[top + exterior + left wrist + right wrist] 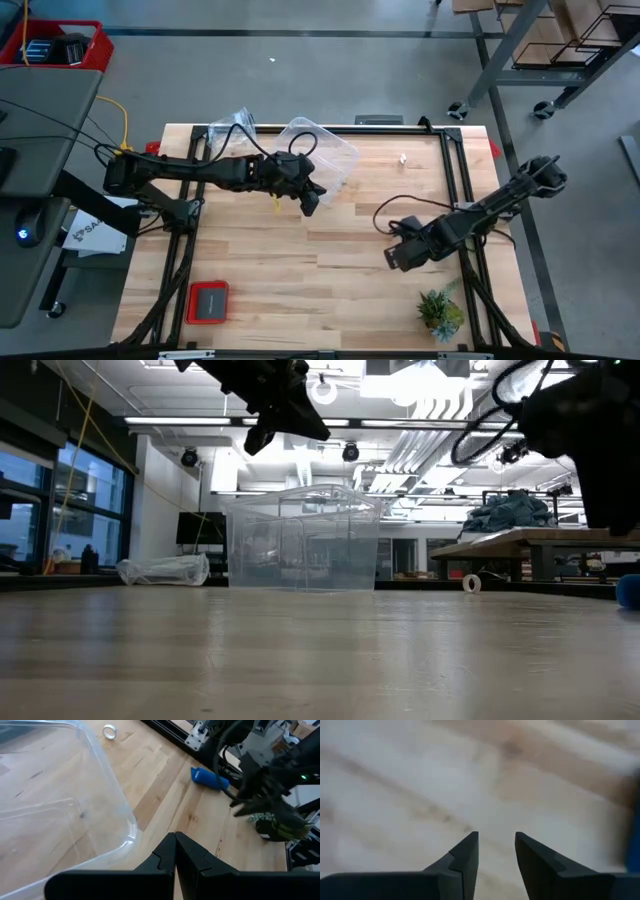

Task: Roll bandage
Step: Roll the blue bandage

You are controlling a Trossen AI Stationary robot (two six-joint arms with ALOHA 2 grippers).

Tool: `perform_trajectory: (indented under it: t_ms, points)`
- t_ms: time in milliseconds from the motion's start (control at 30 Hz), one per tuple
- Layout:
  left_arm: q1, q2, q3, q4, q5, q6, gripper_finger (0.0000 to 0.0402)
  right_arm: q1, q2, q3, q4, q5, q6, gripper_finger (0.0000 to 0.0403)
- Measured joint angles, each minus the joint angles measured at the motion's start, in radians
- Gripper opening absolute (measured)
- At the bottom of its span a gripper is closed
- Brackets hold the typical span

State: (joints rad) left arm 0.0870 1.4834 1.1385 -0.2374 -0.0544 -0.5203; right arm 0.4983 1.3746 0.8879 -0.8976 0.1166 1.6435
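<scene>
The bandage [210, 777] is a small, compact blue roll lying on its side on the wooden table, near the right arm. A sliver of it also shows in the low view [630, 590] and the right wrist view [633, 837]. My right gripper [495, 840] points steeply down at bare wood beside the roll; it is open, with nothing between its fingers. It sits right of the table's centre [393, 258]. My left gripper [175, 840] is shut and empty. It hovers above the table by the near rim of the clear tub [308, 196].
A clear plastic tub [320, 150] stands at the far middle, with a crumpled clear bag [232, 122] behind it to the left. A small white ring [402, 158] lies at the far right. A red-edged pad [208, 302] and a small plant [440, 312] sit near the front.
</scene>
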Motion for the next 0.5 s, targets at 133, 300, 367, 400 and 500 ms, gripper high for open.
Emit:
perform_trajectory:
  t_ms: [133,300,367,400,500]
  points:
    - [0.009,0.000,0.000,0.002,0.002,0.001,0.0000,-0.004,0.008,0.040,0.027,-0.076,-0.109,0.0122]
    - [0.025,0.000,0.000,0.002,0.010,0.000,0.0000,-0.012,0.111,0.084,-0.022,-0.183,-0.168,0.0122]
    - [0.030,0.000,0.000,0.003,0.010,-0.002,0.0000,-0.014,0.189,0.097,-0.132,-0.243,-0.181,0.0122]
    - [0.031,0.000,0.000,0.003,0.010,-0.008,0.0000,-0.014,0.225,0.101,-0.209,-0.254,-0.176,0.0122]
    - [0.033,0.000,0.000,0.003,0.011,-0.023,0.0000,-0.016,0.291,0.120,-0.384,-0.221,-0.108,0.0122]
